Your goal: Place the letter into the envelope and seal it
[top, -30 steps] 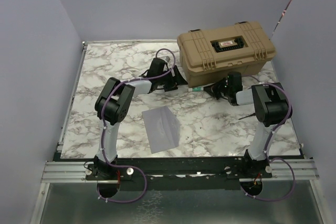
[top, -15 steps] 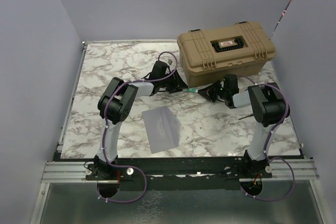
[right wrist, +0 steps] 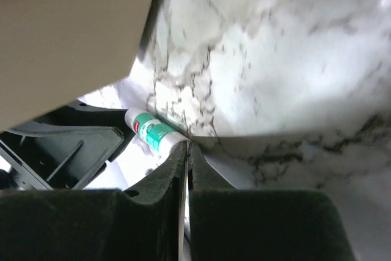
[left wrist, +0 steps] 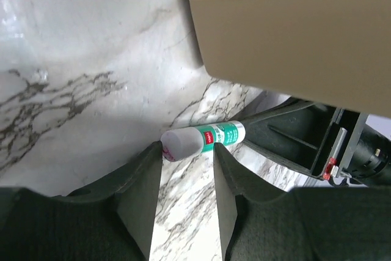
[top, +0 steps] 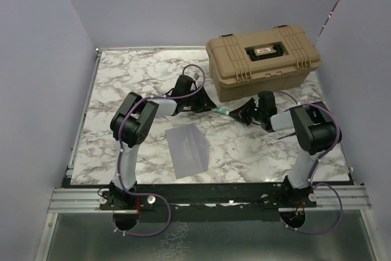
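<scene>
Overhead, both arms reached toward 1 spot just in front of the tan toolbox (top: pixel 263 59) at the back of the marble worktop (top: pixel 122 77). The left arm rose from its base to a bent elbow over the left half of the worktop. Its forearm then ran away and to the right, ending with the wrist low beside the toolbox's front left corner. The right arm stood up from its base to an elbow near the right edge. From there its forearm folded back to the left, so the 2 wrists pointed at each other, nearly nose to nose.

Between them lay a small glue stick (top: pixel 222 110), green-labelled with a white cap, running roughly along the line from one wrist to the other. The left gripper (left wrist: pixel 188 151) had its jaws apart with a clear gap. The white cap sat at their tips, touching 1 finger (left wrist: pixel 146 175), while the other finger stood just clear of the cap. The right gripper (right wrist: pixel 186 146) had its jaws drawn together to a thin slit. The green end of the stick met their tips.

The envelope (top: pixel 188 150) lay flat on the worktop nearer the bases, between the 2 arms and slightly left of centre. It was turned a little askew and sat well apart from both grippers and from the toolbox.
</scene>
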`<state>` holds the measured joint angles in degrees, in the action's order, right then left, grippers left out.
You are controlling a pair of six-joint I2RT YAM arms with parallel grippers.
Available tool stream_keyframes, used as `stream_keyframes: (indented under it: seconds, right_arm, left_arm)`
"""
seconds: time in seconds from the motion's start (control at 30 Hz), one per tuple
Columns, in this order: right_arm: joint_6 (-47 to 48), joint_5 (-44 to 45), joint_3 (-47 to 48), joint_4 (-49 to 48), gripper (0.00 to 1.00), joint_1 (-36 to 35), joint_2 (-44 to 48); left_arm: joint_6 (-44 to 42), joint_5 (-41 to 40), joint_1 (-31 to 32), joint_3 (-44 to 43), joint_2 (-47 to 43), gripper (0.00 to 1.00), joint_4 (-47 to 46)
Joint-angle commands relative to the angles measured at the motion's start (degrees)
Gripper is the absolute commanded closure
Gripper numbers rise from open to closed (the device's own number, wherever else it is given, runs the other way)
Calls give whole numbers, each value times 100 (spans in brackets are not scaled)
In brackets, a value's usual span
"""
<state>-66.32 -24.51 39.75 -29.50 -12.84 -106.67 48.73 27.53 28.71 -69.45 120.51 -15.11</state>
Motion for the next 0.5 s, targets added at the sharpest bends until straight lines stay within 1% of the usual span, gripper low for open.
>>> stream_keyframes:
  seconds: [0.0,0.1,0.2,0.3,0.33,0.37,0.47]
  right_arm:
    - [300,255,-256,546,93,-291,341]
    - [309,452,-421,783,93,-460,634]
    - [286,843,-688,983,93,-586,1096]
    - [467,1251,-773,1367,92,-642,1500]
    - [567,1365,-764,1522,90,-649,1613]
    - [735,1468,-740,1736,85,-649,1755]
    - [1429,2104,-761,2251,69,-795,2446]
  left_arm:
    - [-249,-15,208,438,-138,59,857]
    - [-366,-108,293,608,-299,59,1115]
    - [-501,-331,311,760,-505,59,1388]
    - [-737,-871,311,752,-662,63,1844]
    - [-821,-1097,311,710,-699,64,2018]
    - [-905,-1277,311,653,-719,65,2243]
    - [-1137,-1602,311,422,-738,66,2620]
